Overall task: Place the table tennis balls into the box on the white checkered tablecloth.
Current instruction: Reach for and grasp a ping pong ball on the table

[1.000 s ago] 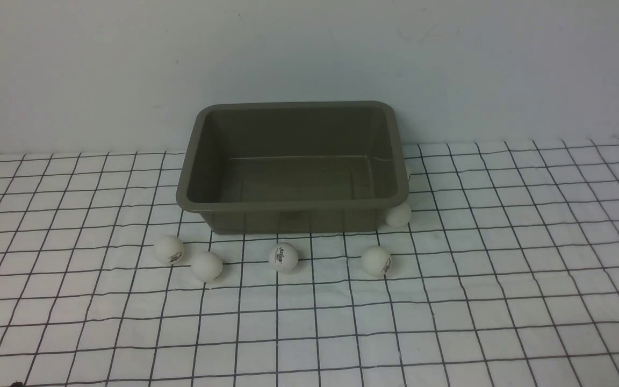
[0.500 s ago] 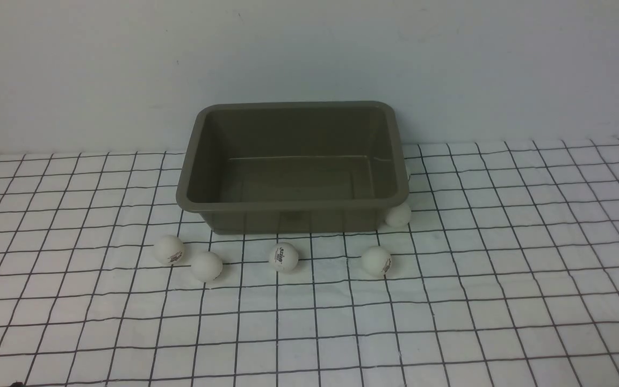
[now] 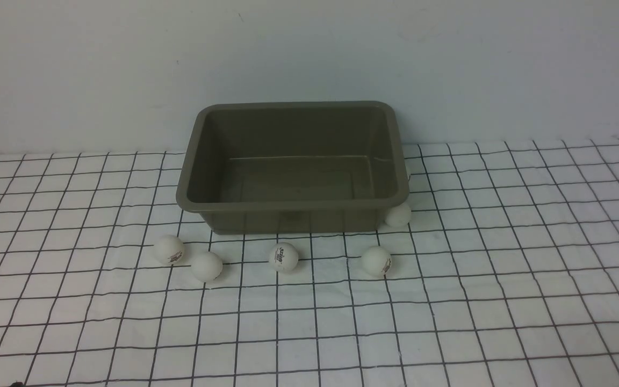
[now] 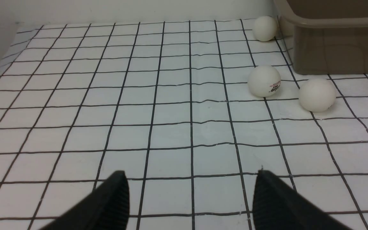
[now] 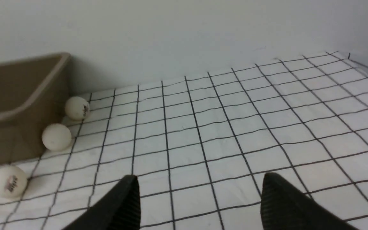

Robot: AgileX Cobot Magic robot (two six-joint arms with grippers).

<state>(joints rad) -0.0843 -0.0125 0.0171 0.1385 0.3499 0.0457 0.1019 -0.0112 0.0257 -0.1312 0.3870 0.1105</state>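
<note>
Left gripper (image 4: pixel 190 174) hangs over the white checkered tablecloth (image 3: pixel 503 301) at left, jaws spread wide with only cloth between them. Four table tennis balls (image 3: pixel 169 249) lie in a loose row on the cloth just near of the box (image 3: pixel 293 205), which stands centre-far; a fifth ball (image 3: pixel 397 214) sits tucked at its near right corner. Right gripper (image 5: pixel 200 176) at right, jaws likewise apart, gripping nothing

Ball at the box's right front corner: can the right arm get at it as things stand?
Probably yes. The right gripper is open, with bare tablecloth between it and the ball. But the ball sits right beside the box, so one jaw may lack room.
</note>
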